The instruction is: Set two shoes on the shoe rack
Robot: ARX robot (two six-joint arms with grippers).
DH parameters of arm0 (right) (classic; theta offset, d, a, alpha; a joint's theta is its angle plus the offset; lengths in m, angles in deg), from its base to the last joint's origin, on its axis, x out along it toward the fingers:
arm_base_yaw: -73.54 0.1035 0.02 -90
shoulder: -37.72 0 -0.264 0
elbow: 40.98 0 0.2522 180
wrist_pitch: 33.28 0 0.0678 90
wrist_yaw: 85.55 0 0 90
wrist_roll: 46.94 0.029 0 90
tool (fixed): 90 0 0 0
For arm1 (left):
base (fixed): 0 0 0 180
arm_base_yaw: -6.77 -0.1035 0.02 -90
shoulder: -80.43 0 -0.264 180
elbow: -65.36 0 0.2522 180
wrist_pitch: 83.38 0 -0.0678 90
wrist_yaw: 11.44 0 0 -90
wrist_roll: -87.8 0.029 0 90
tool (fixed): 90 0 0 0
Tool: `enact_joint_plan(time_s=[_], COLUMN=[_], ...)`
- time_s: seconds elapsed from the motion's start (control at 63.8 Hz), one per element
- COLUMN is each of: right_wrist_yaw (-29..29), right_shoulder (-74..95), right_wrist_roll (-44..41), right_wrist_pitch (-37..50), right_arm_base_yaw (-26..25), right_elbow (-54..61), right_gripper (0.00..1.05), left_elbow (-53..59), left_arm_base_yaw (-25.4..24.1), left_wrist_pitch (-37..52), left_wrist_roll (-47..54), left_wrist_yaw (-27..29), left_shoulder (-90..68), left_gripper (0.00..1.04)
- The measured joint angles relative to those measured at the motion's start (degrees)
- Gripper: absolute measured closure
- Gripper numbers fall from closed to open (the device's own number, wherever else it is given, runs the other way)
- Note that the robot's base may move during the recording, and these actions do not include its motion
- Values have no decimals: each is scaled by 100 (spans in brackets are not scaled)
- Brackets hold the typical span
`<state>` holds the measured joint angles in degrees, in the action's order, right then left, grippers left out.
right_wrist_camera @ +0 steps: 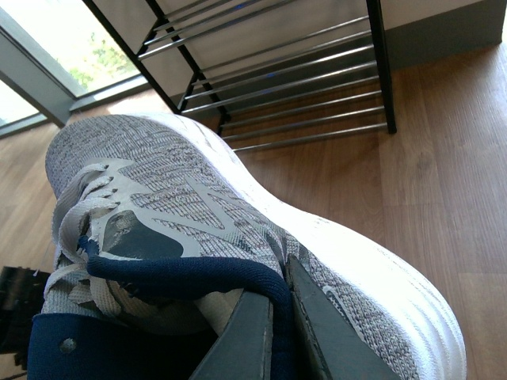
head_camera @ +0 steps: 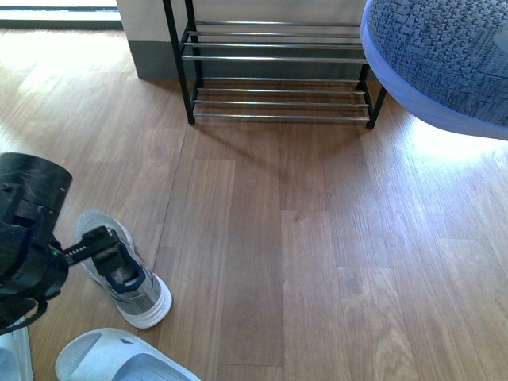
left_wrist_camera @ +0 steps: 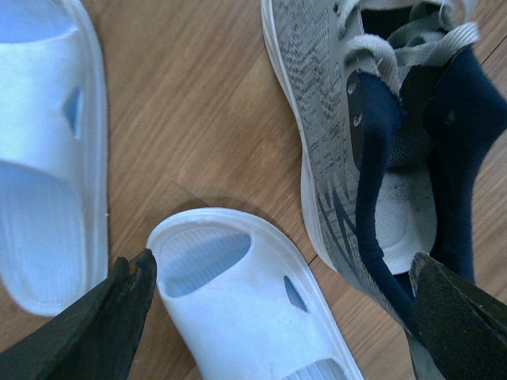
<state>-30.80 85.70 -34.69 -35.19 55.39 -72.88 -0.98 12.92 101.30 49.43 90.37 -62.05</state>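
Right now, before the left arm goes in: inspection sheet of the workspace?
Surface: wood-plank floor, sunlit patches.
Job's things: shoe rack, no shoes on the tiers in view; held sneaker, grey knit; floor sneaker; two pale blue slippers beside it.
Clutter: bluish knit shape close to the front camera, unidentified.
Grippers: left gripper open over the floor sneaker and one slipper; right gripper, fingers shut on the held sneaker's navy collar.
Cables: dark loop under the left arm, possibly a cable.
Surroundings: wall behind the rack; window.
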Motion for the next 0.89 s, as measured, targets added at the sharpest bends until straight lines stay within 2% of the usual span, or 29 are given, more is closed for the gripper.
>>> enact_joint_plan(time_s=[0.188, 0.533, 0.706, 0.768, 0.894], right_wrist_yaw=[-2, -2, -2, 0, -2], right_shoulder=[0, 0, 0, 0, 0], right_wrist_roll=[0, 0, -2, 0, -2], right_wrist_pitch=[0, 0, 0, 0, 0], right_arm_base_yaw=[0, 0, 0, 0, 0], right_elbow=[0, 0, 0, 0, 0], right_gripper=[103, 103, 103, 103, 103], left_elbow=[-879, -1808, -1978, -2006, -2004], left_arm_base_yaw=[-22, -26, -24, -15, 7], left_wrist_pitch=[-127, -514, -577, -573, -544], left_wrist_roll=[61, 105, 98, 94, 74], left_wrist_yaw=[-190, -243, -245, -256, -271], left_shoulder=[-927, -1628, -1792, -1816, -1816], left_gripper=[9, 10, 34, 51, 68])
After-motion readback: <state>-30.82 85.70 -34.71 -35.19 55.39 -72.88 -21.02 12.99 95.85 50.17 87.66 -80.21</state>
